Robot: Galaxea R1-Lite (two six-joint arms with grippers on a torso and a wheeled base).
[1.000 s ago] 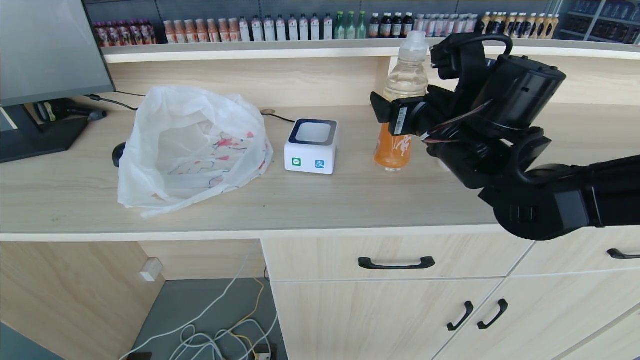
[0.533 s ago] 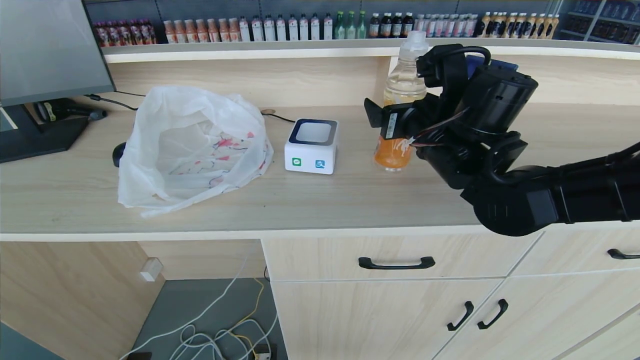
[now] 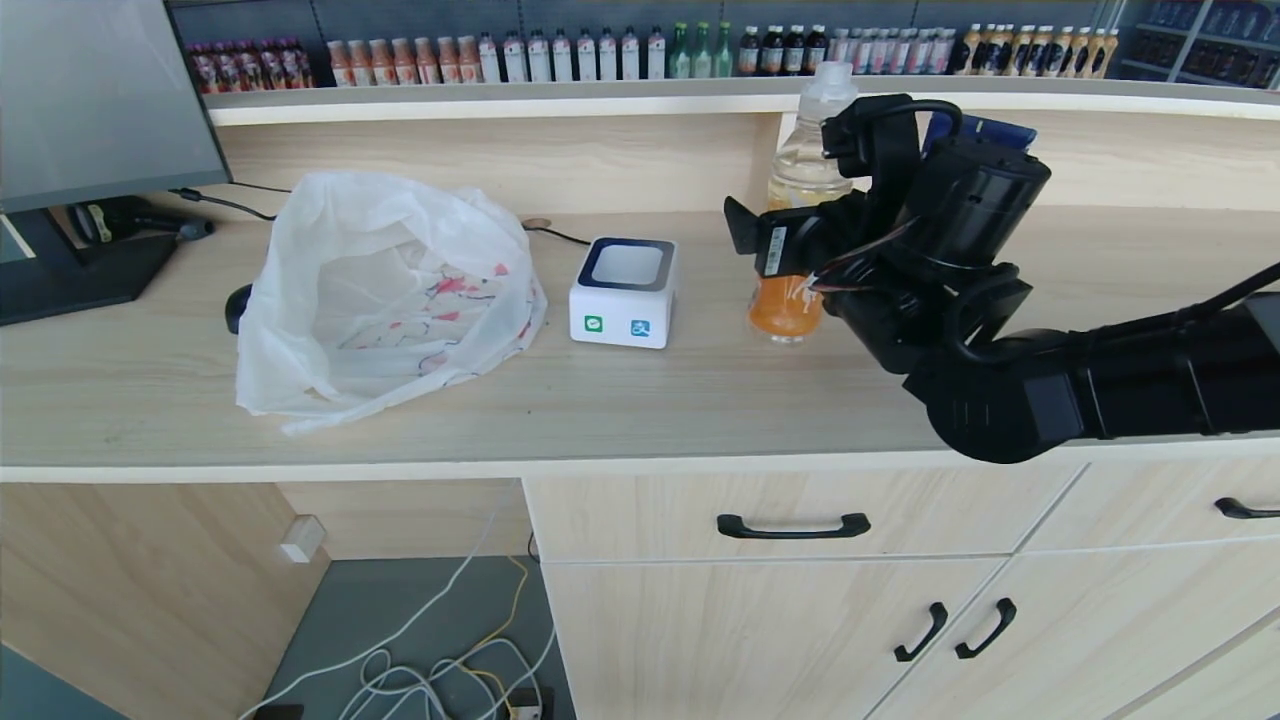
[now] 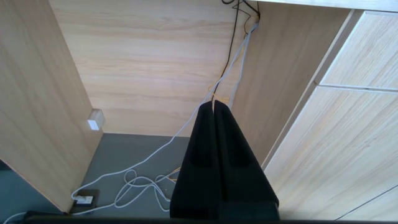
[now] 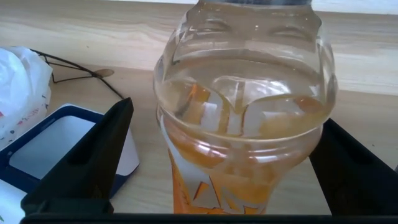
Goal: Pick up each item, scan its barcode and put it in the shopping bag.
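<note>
A clear bottle [image 3: 802, 160] with orange drink and a white cap stands upright on the counter, right of the white scanner box [image 3: 622, 292]. My right gripper [image 3: 790, 245] is open and straddles the bottle's middle, one black finger [image 5: 81, 165] on each side, with a small gap to the bottle [image 5: 242, 124] on the scanner side. The white plastic shopping bag [image 3: 385, 290] lies open left of the scanner. My left gripper [image 4: 214, 112] is shut on nothing and hangs low in front of the cabinet, below the counter.
A monitor [image 3: 95, 95] on its stand sits at the counter's far left, with a black handheld device [image 3: 130, 220] beside it. A raised ledge [image 3: 500, 105] runs behind the counter. Cables [image 4: 143, 180] lie on the floor under the open bay.
My right arm has moved left and closer to the bottle, so the open fingers now sit around its middle. Bottle, scanner and bag have not moved.
</note>
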